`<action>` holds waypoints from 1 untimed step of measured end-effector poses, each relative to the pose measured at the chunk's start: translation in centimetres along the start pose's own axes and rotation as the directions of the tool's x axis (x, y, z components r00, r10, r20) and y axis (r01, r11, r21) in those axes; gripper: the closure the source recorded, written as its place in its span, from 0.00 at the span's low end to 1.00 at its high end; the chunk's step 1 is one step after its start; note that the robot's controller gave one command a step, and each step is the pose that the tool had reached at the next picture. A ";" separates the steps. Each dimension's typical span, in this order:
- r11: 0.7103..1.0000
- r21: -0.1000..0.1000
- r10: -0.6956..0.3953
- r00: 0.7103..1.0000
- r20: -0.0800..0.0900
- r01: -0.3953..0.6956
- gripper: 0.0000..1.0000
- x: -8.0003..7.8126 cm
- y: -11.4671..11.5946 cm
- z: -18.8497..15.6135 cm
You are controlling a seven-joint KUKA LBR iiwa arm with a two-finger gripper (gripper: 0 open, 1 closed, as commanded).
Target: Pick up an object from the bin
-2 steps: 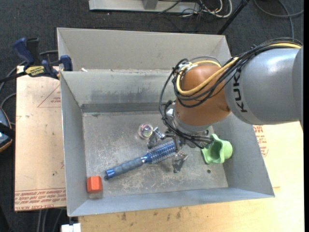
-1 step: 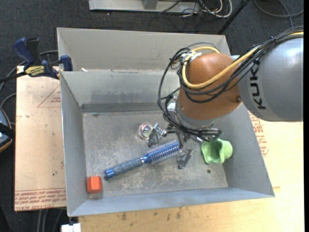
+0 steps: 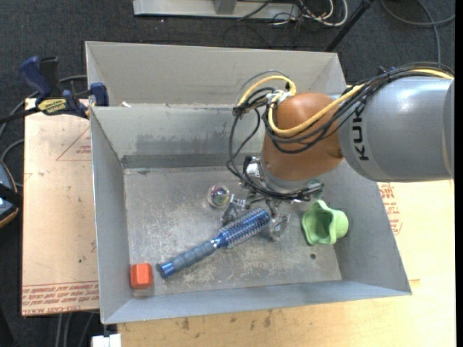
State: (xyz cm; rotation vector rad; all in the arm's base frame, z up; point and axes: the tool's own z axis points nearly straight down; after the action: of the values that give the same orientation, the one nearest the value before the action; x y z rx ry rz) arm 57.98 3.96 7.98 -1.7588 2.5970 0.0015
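Note:
A blue hairbrush (image 3: 217,242) lies slantwise across the middle of the bin floor, with its handle towards the front left and its bristled head towards the right. My gripper (image 3: 256,217) is down at the bristled head and stands open. One finger (image 3: 236,207) is on the head's far left side and the other finger (image 3: 278,226) is on its near right side. A small shiny round thing (image 3: 217,196) lies just left of the gripper. A light green cup-like thing (image 3: 324,223) lies to its right.
An orange block (image 3: 140,275) sits in the front left corner of the bin. The arm's orange cover and cables hang over the gripper and hide its upper part. Bare floor shows on the bin's left half.

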 end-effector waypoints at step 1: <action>1.000 0.003 0.002 1.000 0.002 -0.002 1.00 0.0 -0.1 -0.1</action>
State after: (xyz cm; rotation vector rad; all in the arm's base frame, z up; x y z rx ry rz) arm 58.08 3.96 8.11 -1.7538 2.5965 -0.0002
